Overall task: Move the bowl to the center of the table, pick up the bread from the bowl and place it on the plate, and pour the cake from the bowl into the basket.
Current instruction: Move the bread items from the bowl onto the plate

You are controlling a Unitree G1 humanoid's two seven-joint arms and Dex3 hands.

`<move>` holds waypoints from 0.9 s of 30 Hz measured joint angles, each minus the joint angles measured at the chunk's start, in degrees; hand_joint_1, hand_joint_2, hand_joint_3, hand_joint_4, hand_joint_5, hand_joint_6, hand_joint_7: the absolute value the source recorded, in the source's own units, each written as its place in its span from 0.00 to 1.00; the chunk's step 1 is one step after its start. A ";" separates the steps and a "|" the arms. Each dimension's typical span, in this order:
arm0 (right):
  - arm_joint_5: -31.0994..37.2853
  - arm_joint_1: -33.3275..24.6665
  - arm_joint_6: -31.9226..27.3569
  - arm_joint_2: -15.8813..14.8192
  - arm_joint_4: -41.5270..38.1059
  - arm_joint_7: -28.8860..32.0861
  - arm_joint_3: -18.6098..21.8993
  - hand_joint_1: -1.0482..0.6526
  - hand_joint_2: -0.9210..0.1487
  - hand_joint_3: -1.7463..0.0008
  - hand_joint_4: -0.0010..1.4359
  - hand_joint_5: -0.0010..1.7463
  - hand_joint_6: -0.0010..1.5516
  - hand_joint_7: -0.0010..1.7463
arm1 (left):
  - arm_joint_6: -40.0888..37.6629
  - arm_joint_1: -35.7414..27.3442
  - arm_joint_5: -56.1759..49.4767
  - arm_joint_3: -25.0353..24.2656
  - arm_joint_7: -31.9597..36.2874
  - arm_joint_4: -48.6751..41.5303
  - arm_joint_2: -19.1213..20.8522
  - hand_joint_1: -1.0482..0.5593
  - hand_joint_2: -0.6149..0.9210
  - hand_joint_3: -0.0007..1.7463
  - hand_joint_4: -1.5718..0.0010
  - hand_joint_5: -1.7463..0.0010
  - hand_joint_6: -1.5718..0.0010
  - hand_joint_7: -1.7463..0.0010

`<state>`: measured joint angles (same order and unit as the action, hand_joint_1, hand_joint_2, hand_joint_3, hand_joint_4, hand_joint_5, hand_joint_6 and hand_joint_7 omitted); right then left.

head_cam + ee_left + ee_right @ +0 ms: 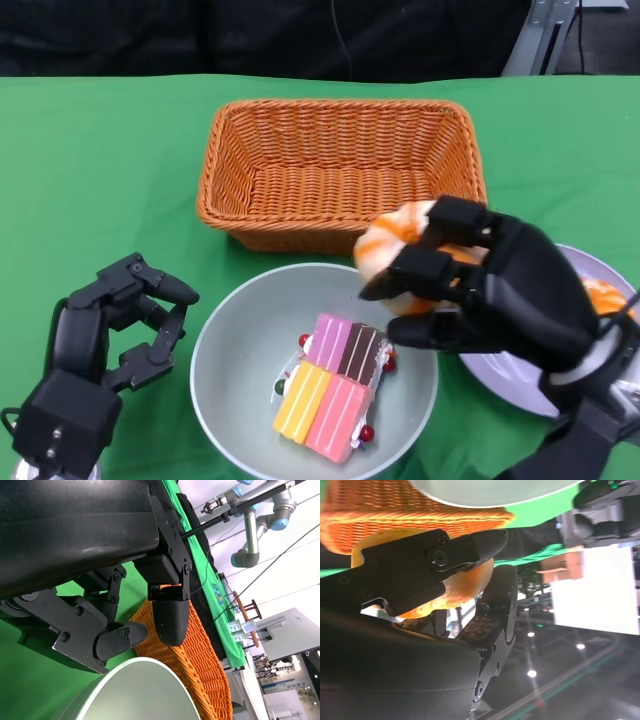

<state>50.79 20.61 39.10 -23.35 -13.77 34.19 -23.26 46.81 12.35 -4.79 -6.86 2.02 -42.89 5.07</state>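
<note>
Green cloth-covered table point(90, 150): woven orange wicker basket point(340, 170) at the back, grey round bowl point(235, 350) centred, striped cake slices point(335, 385) inside. Right hand point(490, 285) grips the glazed orange-white bread point(385, 245) above the bowl rim, presumably heading to the lavender plate point(575, 265), partly hidden. Left hand point(110, 335) empty, fingers loosely curled beside the bowl.

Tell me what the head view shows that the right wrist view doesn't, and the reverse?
Only the head view shows the cake in the bowl and the plate. Only the right wrist view shows the room's ceiling lights. Both show the right hand holding the bread, and the basket.
</note>
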 measured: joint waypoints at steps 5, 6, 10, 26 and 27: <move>-0.04 -2.06 -0.58 -1.29 1.13 0.16 3.33 0.46 0.00 0.97 0.57 0.74 0.56 0.43 | 0.28 0.16 0.46 -0.17 -0.03 -1.02 0.70 0.65 0.81 0.49 0.48 0.19 0.48 0.32; 0.00 -2.67 -1.04 -1.45 1.27 0.29 4.10 0.46 0.00 0.96 0.57 0.74 0.56 0.43 | 0.39 0.18 0.73 -0.20 -0.03 -1.15 0.77 0.65 0.81 0.49 0.48 0.19 0.48 0.32; -0.14 -5.99 -2.90 -2.31 1.60 0.33 6.76 0.48 0.03 0.98 0.56 0.77 0.58 0.38 | 0.96 0.24 1.01 -0.22 -0.05 -1.48 1.21 0.64 0.81 0.49 0.49 0.19 0.48 0.32; -1.27 -8.83 -2.72 -4.32 -8.10 1.78 9.00 0.50 0.04 1.00 0.57 0.76 0.62 0.32 | 0.94 0.28 1.35 -0.13 -0.06 -1.48 1.40 0.65 0.82 0.47 0.49 0.19 0.48 0.33; -1.28 -8.88 -2.53 -4.32 -8.82 2.05 8.95 0.51 0.04 1.00 0.57 0.76 0.62 0.32 | 0.91 0.27 1.49 -0.14 -0.06 -1.46 1.39 0.65 0.82 0.47 0.49 0.19 0.48 0.33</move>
<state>49.51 11.73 36.57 -27.67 -22.58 36.24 -14.31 47.72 12.62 -3.30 -7.00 1.96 -44.34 6.46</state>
